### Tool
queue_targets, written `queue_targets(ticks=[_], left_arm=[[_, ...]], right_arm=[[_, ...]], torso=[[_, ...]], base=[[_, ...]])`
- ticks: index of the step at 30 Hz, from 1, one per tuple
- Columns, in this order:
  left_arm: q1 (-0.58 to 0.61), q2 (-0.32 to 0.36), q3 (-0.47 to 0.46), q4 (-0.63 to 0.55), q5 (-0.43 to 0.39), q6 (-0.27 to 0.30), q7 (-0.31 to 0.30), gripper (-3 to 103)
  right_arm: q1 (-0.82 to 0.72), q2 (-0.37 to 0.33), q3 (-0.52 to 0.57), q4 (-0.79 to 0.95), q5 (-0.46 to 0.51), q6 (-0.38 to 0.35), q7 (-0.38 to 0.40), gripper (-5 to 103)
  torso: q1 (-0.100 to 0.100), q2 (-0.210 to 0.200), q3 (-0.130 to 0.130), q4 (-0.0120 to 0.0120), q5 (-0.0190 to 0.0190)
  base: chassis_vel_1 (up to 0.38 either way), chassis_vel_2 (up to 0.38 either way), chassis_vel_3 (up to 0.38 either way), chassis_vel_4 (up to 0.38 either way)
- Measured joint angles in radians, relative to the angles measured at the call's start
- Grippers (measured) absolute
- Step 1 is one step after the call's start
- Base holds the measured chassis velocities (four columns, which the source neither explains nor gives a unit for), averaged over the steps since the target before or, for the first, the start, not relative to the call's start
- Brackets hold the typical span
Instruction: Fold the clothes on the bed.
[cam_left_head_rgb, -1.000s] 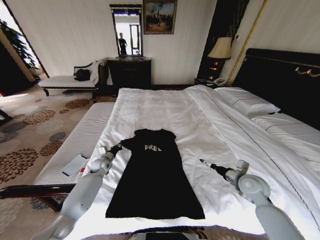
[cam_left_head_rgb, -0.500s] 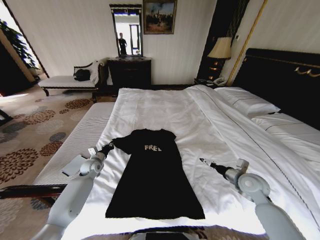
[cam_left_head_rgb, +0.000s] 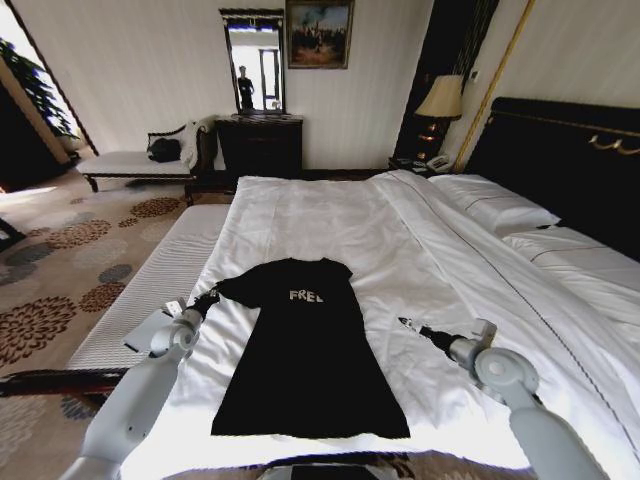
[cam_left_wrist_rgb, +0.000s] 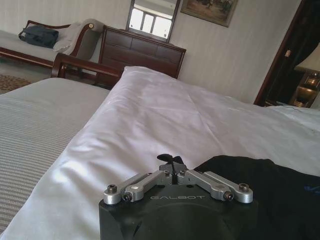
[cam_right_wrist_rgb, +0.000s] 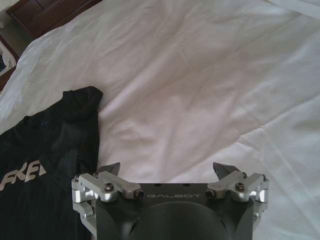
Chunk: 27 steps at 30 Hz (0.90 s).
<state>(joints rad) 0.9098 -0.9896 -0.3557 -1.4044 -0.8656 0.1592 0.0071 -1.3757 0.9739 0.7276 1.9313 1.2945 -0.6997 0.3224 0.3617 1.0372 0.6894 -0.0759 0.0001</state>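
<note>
The clothes (cam_left_head_rgb: 300, 350) are one black garment with white lettering, lying flat and lengthwise on the white bed (cam_left_head_rgb: 330, 210). My left gripper (cam_left_head_rgb: 208, 298) is at the garment's left sleeve, shut on the sleeve tip and holding it stretched out sideways. In the left wrist view the left gripper (cam_left_wrist_rgb: 169, 161) has its fingers pressed together at the edge of the black fabric (cam_left_wrist_rgb: 260, 190). My right gripper (cam_left_head_rgb: 405, 322) hovers open over bare sheet to the right of the garment. Seen from the right wrist, the right gripper (cam_right_wrist_rgb: 166, 170) is spread wide, with the garment (cam_right_wrist_rgb: 45, 145) off to one side.
A striped bench (cam_left_head_rgb: 150, 280) runs along the bed's left side with a white flat item (cam_left_head_rgb: 148, 330) on it. Pillows (cam_left_head_rgb: 500, 205) and a dark headboard (cam_left_head_rgb: 560, 150) are at the right. A dresser (cam_left_head_rgb: 260, 145) and chaise with handbag (cam_left_head_rgb: 163, 150) stand by the far wall.
My left gripper has moved outward to the left, drawing the garment's left sleeve out with it. The right arm has stayed in place.
</note>
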Motion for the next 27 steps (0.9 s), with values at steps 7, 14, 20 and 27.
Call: queue_targets(ticks=[7, 14, 20, 27], left_arm=[[-0.029, 0.001, 0.030, -0.029, 0.017, 0.004, 0.000, 0], [-0.077, -0.036, 0.141, -0.135, 0.059, 0.033, 0.000, 0], [-0.103, -0.038, 0.239, -0.174, 0.108, 0.042, 0.000, 0], [-0.138, -0.047, 0.317, -0.182, 0.116, 0.049, 0.000, 0]], right_arm=[[-0.001, 0.000, 0.001, 0.001, -0.001, 0.000, -0.002, 100], [-0.013, 0.000, 0.013, 0.005, -0.001, 0.001, -0.010, 100], [-0.025, -0.006, 0.037, 0.006, -0.001, 0.002, -0.025, 100], [-0.037, -0.004, 0.052, 0.003, -0.003, 0.005, -0.039, 100]], torso=[[0.000, 0.000, 0.000, 0.0006, 0.0000], [0.000, 0.000, 0.000, -0.0001, 0.0001], [0.000, 0.000, 0.000, 0.0003, 0.0000], [0.000, 0.000, 0.000, 0.0004, 0.0001]], base=[[0.000, 0.000, 0.000, 0.000], [0.000, 0.000, 0.000, 0.000], [0.000, 0.000, 0.000, 0.000], [0.000, 0.000, 0.000, 0.000]])
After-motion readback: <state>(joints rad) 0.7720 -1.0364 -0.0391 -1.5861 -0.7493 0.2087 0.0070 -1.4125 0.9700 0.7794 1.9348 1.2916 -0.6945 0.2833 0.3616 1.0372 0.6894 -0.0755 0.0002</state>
